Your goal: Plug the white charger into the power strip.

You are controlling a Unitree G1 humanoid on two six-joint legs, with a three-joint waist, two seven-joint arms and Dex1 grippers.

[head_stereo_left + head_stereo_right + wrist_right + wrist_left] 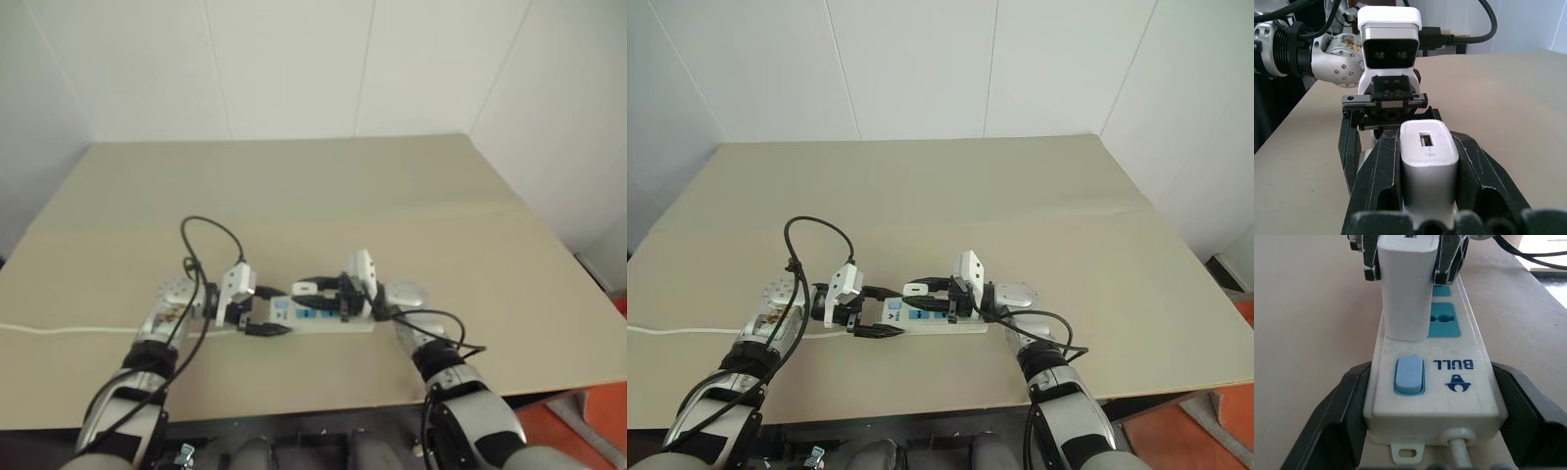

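Between the right fingers (1381,191), white charger (1428,171) meets power strip (1469,382).

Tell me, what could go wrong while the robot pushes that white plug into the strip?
The right claw pinches the white charger, which stands on the power strip at an end socket. Pushed crooked, its prongs might jam. The left claw straddles the strip's switch end; if that hold slips, the strip could slide on the table.

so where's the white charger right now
In the left wrist view the white charger stands upright on the power strip, at the socket next to its blue switch, clamped by the right gripper.
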